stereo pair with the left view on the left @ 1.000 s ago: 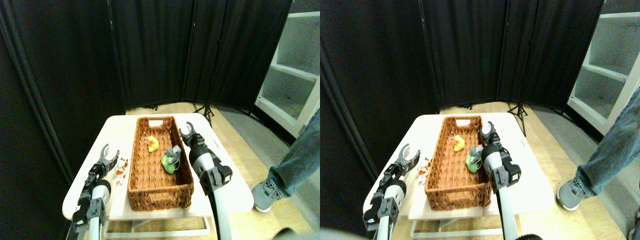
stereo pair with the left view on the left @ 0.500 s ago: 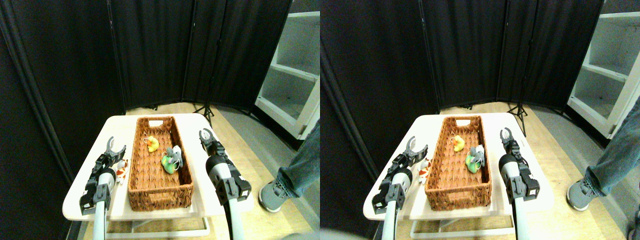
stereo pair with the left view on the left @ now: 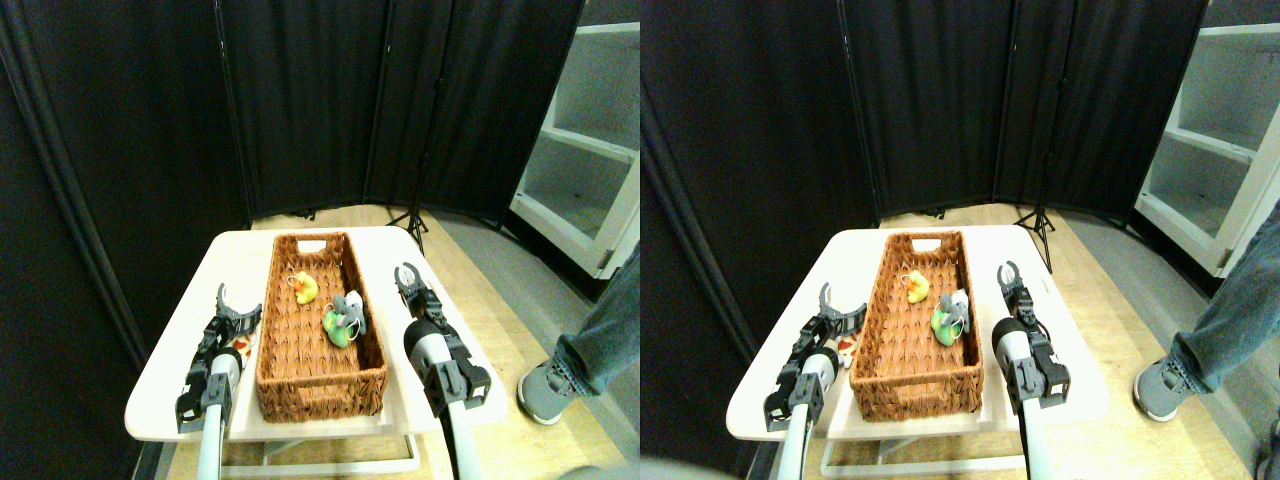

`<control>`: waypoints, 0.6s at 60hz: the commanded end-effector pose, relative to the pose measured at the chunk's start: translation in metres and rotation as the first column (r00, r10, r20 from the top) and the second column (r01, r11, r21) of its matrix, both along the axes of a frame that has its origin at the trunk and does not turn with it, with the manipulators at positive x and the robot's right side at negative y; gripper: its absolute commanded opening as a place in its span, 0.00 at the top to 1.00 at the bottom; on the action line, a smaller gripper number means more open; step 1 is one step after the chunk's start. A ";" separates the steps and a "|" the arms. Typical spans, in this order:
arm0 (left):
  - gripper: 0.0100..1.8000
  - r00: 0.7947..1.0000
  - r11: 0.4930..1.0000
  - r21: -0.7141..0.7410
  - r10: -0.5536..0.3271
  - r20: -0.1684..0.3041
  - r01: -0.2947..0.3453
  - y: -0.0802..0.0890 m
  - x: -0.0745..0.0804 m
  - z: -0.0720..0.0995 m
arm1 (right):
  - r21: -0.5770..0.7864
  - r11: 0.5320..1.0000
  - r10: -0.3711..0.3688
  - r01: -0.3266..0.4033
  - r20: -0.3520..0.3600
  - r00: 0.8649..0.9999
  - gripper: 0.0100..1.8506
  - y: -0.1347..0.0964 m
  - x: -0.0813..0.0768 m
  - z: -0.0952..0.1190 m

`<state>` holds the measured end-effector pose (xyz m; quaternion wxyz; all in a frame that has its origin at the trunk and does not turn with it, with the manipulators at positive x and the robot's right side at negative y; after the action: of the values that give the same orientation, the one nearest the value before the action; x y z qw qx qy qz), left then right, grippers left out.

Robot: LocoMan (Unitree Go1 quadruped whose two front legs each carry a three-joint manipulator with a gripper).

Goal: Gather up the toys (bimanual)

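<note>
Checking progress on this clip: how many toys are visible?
4: yellow toy, green toy and grey toy in the basket; orange toy left of it, partly hidden.

basket (stereo pair with the left view on the left: 318,375): woven brown wicker, rough ribbed weave, matt
table (stereo pair with the left view on the left: 235,255): smooth pale top, slight sheen, looks laminate or plastic
toys: soft plush cloth, matt; yellow toy (stereo pair with the left view on the left: 305,289), green toy (stereo pair with the left view on the left: 337,329), grey toy (stereo pair with the left view on the left: 349,306)
left end effector (stereo pair with the left view on the left: 237,308): dark hard plastic, matt
right end effector (stereo pair with the left view on the left: 409,279): same dark plastic
screen (stereo pair with the left view on the left: 300,100): black cloth, matt, folds
floor (stereo pair with the left view on the left: 500,300): light wood, smooth
shelf (stereo pair with the left view on the left: 580,150): white painted, matt
</note>
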<state>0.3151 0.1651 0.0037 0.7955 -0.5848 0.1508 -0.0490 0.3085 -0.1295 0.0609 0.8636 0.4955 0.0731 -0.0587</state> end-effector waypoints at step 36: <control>0.62 0.997 0.997 -0.042 0.071 0.004 -0.070 0.000 -0.010 -0.020 | 0.088 0.996 -0.011 0.009 0.027 1.000 1.00 0.008 0.007 0.001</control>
<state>0.3028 0.1673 -0.0153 0.7770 -0.6136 0.1394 -0.0153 0.3114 -0.1222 0.0599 0.8397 0.5346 0.0746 -0.0602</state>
